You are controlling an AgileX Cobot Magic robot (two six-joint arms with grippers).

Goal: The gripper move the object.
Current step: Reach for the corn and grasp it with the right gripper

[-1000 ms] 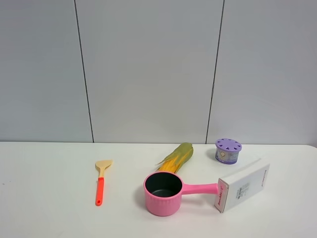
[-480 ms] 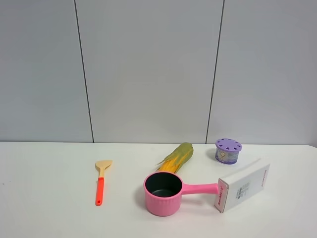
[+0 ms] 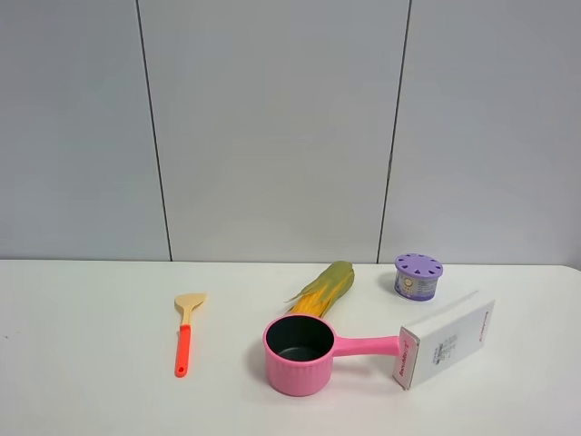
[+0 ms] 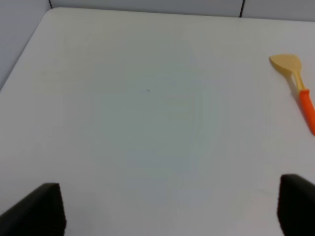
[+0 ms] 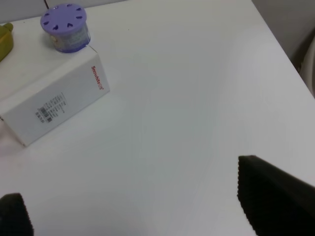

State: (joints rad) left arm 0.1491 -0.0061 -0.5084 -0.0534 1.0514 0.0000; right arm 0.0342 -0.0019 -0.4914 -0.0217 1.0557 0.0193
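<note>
The toy corn cob point(image 3: 325, 288), yellow-orange in a green husk, lies on the white table point(image 3: 91, 381) just behind the pink saucepan point(image 3: 300, 354). Only its green tip point(image 5: 4, 39) shows in the right wrist view. Neither gripper appears in the exterior high view. The left gripper point(image 4: 170, 209) is open and empty over bare table at the left, with its fingertips point(image 4: 44, 209) wide apart. The right gripper point(image 5: 140, 206) is open and empty over the table's right part, well away from the corn.
An orange-handled wooden spatula point(image 3: 185, 331) lies left of the pot and shows in the left wrist view point(image 4: 295, 83). A white box point(image 3: 445, 338) touches the pot's handle end; a purple can point(image 3: 418, 276) stands behind it. Both show in the right wrist view: box point(image 5: 54, 105), can point(image 5: 65, 27).
</note>
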